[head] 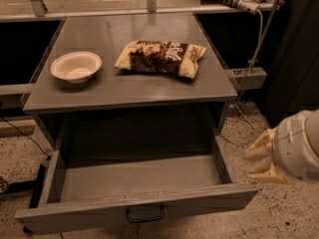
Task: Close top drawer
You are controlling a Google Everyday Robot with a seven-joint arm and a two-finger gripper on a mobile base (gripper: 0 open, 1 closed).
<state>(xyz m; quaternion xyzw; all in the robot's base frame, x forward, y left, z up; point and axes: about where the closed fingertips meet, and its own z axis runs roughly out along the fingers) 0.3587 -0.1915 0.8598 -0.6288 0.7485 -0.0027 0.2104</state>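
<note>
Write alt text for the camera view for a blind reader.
The grey cabinet's top drawer stands pulled wide open, black loop handle at front centre. The robot's tool hangs right of the drawer's front corner, apart from it. A white bowl and a snack bag lie on the cabinet top.

On the grey counter (149, 91) a shallow white bowl (75, 66) sits upright toward the left. A brown and yellow snack bag (160, 58) lies flat to its right, near it but not touching. To the right of the counter a white cable (257, 39) hangs down toward the speckled floor (284, 215). The pincer (259, 158) hangs low at the right edge, over that floor.
</note>
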